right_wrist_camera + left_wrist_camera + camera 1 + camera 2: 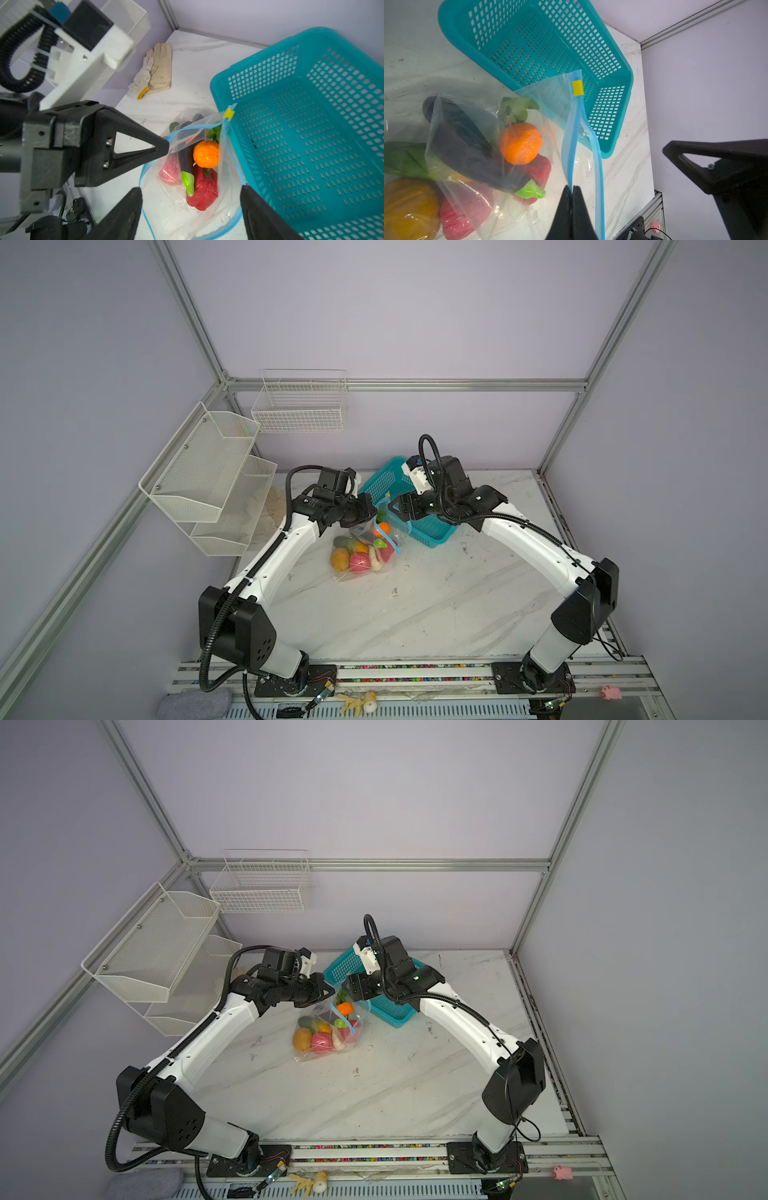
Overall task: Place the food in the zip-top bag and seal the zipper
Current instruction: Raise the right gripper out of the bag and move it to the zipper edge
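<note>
The clear zip-top bag (365, 560) (328, 1040) lies mid-table, its mouth lifted toward the basket. Inside it is the food: an orange (520, 143) (206, 154), a red pepper (204, 187), a dark purple eggplant (467, 149), and pink and yellow-orange (409, 207) pieces. My left gripper (572, 188) (376, 516) is shut on one side of the light-blue zipper (572, 145). The yellow slider (577, 88) (228, 113) sits at the strip's far end. My right gripper (191, 191) (392, 510) is open, one finger on each side of the gaping mouth.
An empty teal perforated basket (432, 531) (529, 41) (311, 124) stands right behind the bag. Pale gloves (158, 68) lie at the back left under white wire shelves (208, 472). A pink toy pig (610, 692) and pale toy bits (359, 701) rest on the front rail.
</note>
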